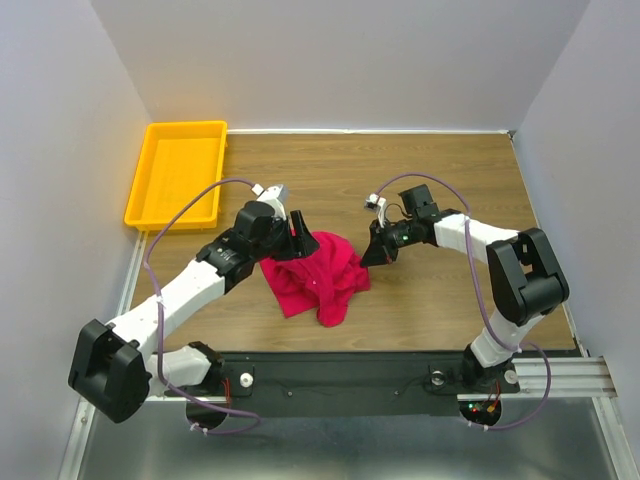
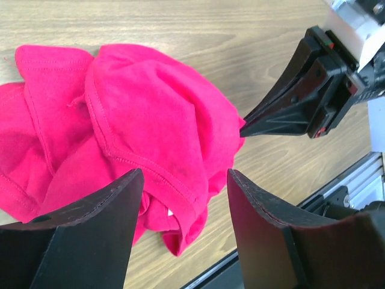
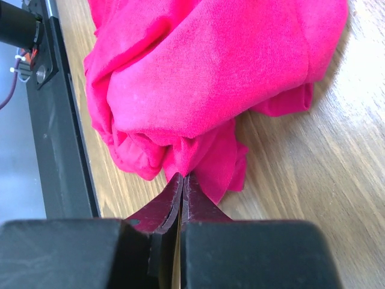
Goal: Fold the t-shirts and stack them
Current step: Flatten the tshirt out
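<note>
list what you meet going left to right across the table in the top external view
yellow plastic tray → crimson t-shirt → right end effector; left end effector skipped, it overlaps the t-shirt's left side

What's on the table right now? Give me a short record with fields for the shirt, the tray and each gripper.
t-shirt: red, crumpled in a heap in the middle of the table, not folded
left gripper: open, jaws apart just above the shirt
right gripper: shut, tips against the shirt's right edge; cannot tell whether fabric is pinched
yellow tray: far left corner, apart from the shirt
</note>
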Motion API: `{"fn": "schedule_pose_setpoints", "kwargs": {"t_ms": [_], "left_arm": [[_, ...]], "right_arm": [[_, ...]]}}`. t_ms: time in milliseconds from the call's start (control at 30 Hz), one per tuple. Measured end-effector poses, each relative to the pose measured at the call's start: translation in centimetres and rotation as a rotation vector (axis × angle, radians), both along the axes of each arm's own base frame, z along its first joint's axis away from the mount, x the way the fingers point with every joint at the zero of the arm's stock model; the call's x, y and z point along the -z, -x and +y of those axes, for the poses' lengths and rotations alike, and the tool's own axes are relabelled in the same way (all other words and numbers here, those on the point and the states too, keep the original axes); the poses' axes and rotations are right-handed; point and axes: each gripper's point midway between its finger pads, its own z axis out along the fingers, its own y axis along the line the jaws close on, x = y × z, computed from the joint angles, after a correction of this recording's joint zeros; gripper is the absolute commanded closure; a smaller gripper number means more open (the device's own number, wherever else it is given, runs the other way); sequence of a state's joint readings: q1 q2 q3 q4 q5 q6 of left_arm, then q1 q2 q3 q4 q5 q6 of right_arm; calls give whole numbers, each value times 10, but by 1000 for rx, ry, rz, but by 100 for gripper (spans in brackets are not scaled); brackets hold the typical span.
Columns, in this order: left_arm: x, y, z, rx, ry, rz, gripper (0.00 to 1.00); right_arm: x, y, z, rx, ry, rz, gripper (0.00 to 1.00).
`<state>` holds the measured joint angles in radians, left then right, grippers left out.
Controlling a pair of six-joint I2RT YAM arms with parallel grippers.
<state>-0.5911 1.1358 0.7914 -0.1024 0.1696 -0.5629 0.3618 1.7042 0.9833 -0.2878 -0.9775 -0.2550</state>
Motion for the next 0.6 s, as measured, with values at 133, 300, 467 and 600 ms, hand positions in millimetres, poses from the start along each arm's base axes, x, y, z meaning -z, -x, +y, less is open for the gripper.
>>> {"fn": "schedule_pose_setpoints", "kwargs": {"t_ms": [133,300,467,600], "left_arm": [[7,-5,2,-27,-9,18,28],[29,-11,12,-88,-55,82,30],[52,-10,14,-114,-75,154,37],[67,-11,10,-114,-82,200,44]], "right_arm": [[1,-1,-1,2,6,-5,99],[2,-2,-1,4,12,-10,99],[3,-2,-2,9,20,-12,99],[4,-3,-3,11,26,-16,100]]}}
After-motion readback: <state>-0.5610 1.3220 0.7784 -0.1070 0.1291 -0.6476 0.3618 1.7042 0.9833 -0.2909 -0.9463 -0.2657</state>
